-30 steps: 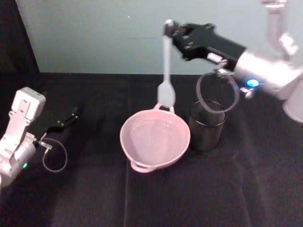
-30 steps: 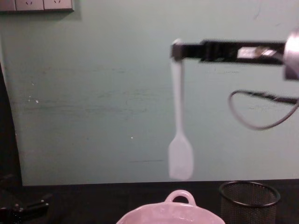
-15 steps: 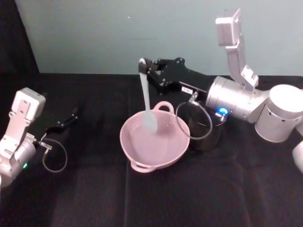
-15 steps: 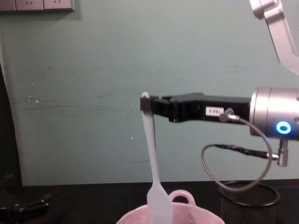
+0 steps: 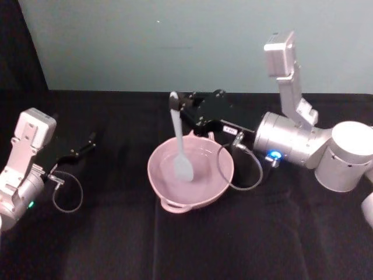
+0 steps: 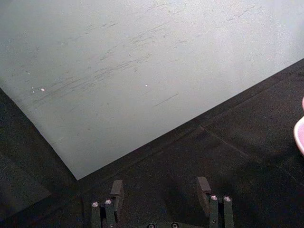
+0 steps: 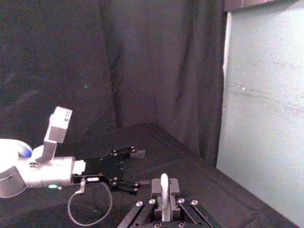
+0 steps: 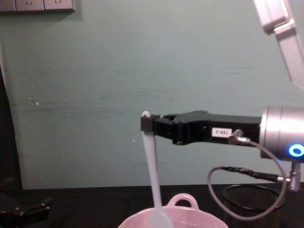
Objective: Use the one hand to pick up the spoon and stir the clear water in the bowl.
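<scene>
1. Black-clothed table (image 5: 245, 245) carries everything.
2. The hand (image 5: 175, 102), the right gripper, reaches in from the right above the bowl's far rim, clenched on the spoon's handle top. The right wrist view shows the handle pinched between the fingers (image 7: 176, 186).
3. Pink bowl (image 5: 156, 175) sits mid-table. The chest view cuts off all but its far rim and loop handle.
4. Black mesh cup (image 8: 251, 200) stands right of the bowl, partly behind the cable loop.
5. Left gripper (image 5: 87, 143) hovers above the table far left, well apart from the bowl, fingers spread and empty.
6. Spoon (image 5: 178, 137) hangs near upright, blade inside the bowl.
7. Water (image 5: 204, 175) is barely discernible; blade contact with it cannot be confirmed.
</scene>
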You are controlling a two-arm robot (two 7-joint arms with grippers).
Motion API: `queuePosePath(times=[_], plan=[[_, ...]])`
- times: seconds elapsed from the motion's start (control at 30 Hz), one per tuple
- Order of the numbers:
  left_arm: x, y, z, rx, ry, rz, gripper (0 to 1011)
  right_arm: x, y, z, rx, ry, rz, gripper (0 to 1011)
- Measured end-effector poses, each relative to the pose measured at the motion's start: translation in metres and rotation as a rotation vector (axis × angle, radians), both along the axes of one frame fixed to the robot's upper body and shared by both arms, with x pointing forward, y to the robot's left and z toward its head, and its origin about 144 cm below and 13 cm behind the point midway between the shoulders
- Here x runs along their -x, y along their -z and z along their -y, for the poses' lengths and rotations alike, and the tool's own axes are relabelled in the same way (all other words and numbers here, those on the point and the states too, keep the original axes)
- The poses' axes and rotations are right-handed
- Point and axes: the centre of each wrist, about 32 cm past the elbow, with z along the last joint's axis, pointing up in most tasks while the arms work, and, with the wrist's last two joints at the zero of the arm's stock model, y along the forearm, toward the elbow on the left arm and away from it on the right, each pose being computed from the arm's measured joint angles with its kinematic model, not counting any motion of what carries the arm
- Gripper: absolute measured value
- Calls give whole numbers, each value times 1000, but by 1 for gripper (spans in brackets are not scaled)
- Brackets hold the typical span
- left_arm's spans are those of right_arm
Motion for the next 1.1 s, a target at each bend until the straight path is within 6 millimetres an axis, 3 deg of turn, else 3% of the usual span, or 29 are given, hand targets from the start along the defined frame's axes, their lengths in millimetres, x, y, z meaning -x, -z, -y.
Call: queuePosePath(times=[0.27, 0.5, 0.73, 1.1], plan=[[0, 0, 0, 0, 0, 0, 1011, -20, 8, -16, -5, -28, -38, 100], [0, 0, 0, 0, 0, 0, 1011, -38, 12, -17, -30, -12, -40, 100], [0, 0, 0, 0, 0, 0, 1011, -47, 14, -3, -69, 31, -33, 100], [0, 0, 0, 0, 0, 0, 1011, -31, 21, 29, -106, 113, -39, 100]])
